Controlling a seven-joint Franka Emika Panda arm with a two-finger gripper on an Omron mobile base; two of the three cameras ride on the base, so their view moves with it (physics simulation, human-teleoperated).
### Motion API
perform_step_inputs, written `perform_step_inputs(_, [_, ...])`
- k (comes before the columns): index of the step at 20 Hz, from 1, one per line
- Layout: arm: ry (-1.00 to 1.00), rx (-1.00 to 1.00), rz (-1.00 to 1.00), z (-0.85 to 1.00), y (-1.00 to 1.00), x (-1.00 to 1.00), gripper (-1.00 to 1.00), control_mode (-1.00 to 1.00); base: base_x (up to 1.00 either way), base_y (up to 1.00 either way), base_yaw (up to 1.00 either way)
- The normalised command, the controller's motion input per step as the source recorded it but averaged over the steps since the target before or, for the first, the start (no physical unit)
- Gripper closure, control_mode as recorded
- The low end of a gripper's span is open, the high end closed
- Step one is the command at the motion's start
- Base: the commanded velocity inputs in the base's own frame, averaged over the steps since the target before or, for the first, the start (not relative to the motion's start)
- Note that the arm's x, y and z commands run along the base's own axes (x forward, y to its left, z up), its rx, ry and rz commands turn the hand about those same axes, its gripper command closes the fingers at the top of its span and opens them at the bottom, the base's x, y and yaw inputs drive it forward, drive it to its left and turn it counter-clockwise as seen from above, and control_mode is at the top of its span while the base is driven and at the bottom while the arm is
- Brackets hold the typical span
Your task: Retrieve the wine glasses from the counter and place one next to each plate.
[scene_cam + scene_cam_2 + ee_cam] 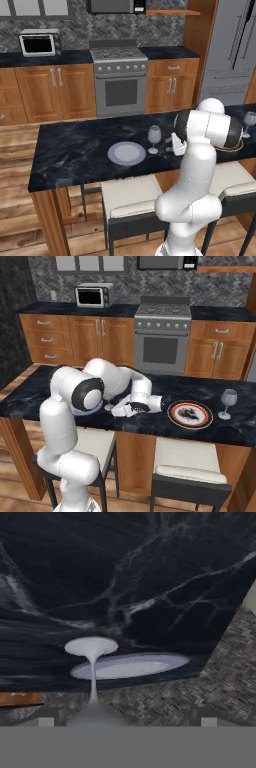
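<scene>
Spread wide, the gripper (127,722) is sitting low over the black marbled island desk (70,150), its two dark tips flanking nothing solid: the near wine glass (154,138) is standing between them in the hand view, apart from both pads, so nothing is being pinched. That glass is standing upright on its round foot, long axis vertical, bowl upward; in the hand view it is appearing inverted, foot at the top. It is standing just beside the pale bluish-white plate (127,153), on that plate's right in the left base view. Farther along the desk, the red-rimmed plate (190,414) is lying flat with the second wine glass (228,402) standing upright near it, on its far side from the arm. Two cushioned stools (131,199) are standing under the desk's near edge. Behind, the wall counter (60,57) is carrying a toaster oven (39,44) beside the steel range (120,80).
</scene>
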Motion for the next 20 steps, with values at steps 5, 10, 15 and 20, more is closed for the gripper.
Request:
perform_step_inputs(5, [-0.11,0.0,-0.05,1.0,-0.09,-0.59,-1.0,-1.0,0.0,0.0,0.0])
perform_step_inputs(10, [-0.14,0.0,-0.01,1.0,-0.01,-0.63,-1.0,-1.0,0.0,0.0,0.0])
perform_step_inputs(15, [-0.17,0.0,0.0,1.0,0.0,-0.87,-1.0,-1.0,0.0,0.0,0.0])
perform_step_inputs(20, [-0.24,0.0,0.0,1.0,0.03,-0.97,-1.0,-1.0,0.0,0.0,0.0])
